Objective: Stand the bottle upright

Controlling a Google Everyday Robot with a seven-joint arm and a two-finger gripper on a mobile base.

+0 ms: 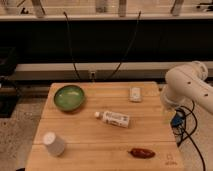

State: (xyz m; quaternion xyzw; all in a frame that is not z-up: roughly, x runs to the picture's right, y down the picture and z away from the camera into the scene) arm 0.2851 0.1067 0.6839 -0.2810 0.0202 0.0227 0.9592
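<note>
End effector (168, 111) hangs at the frame's right, by the bench (100, 147) edge; spread or pressed together, I cannot tell. The bottle (113, 118) lies sideways mid-frame, cap pointing left. Best to grip near the cap and pivot it up on its base.

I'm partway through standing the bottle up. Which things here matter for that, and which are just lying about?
For the job:
bottle, lying on its side in the middle of the table
gripper, at the table's right edge, apart from the bottle

Just lying about:
green bowl
white cup
small flat white item
reddish-brown thing near the front edge
</note>
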